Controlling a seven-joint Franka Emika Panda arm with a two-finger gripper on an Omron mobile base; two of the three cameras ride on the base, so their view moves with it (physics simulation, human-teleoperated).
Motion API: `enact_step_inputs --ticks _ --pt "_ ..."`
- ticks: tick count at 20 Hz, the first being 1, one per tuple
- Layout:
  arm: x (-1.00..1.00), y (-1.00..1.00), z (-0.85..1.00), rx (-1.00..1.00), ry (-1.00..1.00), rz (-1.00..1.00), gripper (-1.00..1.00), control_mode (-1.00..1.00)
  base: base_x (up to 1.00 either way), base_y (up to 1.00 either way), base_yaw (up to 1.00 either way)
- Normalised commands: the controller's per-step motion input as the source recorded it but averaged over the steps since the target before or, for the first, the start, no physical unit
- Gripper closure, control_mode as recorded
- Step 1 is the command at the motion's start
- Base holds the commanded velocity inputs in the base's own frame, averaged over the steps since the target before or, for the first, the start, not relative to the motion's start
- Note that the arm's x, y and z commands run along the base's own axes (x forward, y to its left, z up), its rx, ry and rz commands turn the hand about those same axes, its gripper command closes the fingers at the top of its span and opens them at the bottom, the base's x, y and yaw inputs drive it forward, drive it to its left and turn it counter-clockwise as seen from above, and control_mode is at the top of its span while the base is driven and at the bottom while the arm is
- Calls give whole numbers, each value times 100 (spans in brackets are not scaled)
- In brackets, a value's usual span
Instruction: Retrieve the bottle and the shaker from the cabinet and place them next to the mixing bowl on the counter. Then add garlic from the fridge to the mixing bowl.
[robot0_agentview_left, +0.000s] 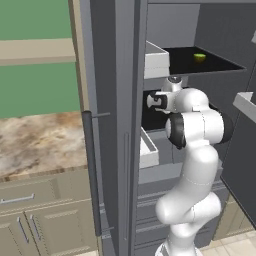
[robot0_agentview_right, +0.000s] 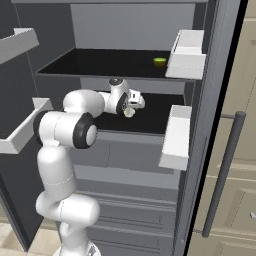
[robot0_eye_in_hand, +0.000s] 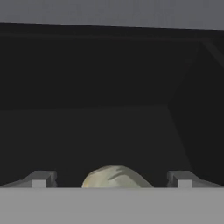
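Garlic (robot0_eye_in_hand: 116, 177) between wide-open claw (robot0_eye_in_hand: 111, 179) tips, inside fridge (robot0_agentview_right: 125, 65)

Inside the open fridge (robot0_agentview_right: 125, 30), the gripper (robot0_eye_in_hand: 111, 180) spreads its fingers on either side of the garlic (robot0_eye_in_hand: 116, 177), apparently without touching; dark bare shelf (robot0_eye_in_hand: 87, 131) lies beyond, closed by the back wall and a side wall at right.
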Motion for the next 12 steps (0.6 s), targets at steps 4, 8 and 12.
enact_step_inputs --ticks 4,8,12 --pt "-8 0 0 0 0 0 -100 -100 0 0 0" --pt "-14 0 0 0 0 0 -100 -100 0 0 0" --pt "-24 0 0 0 0 0 -100 -100 0 0 0"
